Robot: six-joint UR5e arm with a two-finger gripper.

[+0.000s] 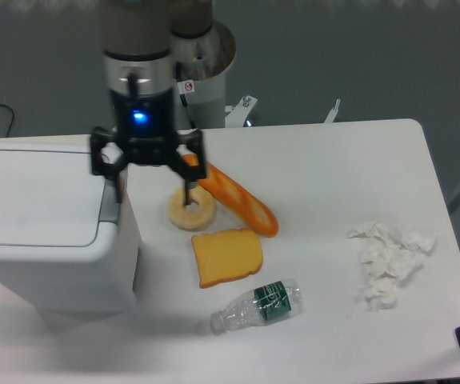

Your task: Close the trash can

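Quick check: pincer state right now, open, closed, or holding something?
Pincer: open, fingers spread wide, holding nothing, hanging above the right edge of the trash can.

Baguette [238, 200], bagel [192, 211], bread slice [226, 256], plastic bottle [258, 306] lying down, crumpled tissues [388, 258], white table [350, 160]

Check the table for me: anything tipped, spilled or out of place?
The plastic bottle lies on its side near the front edge, and crumpled tissue sits loose on the right. The trash can lid looks flat down; the gripper hangs open beside it.
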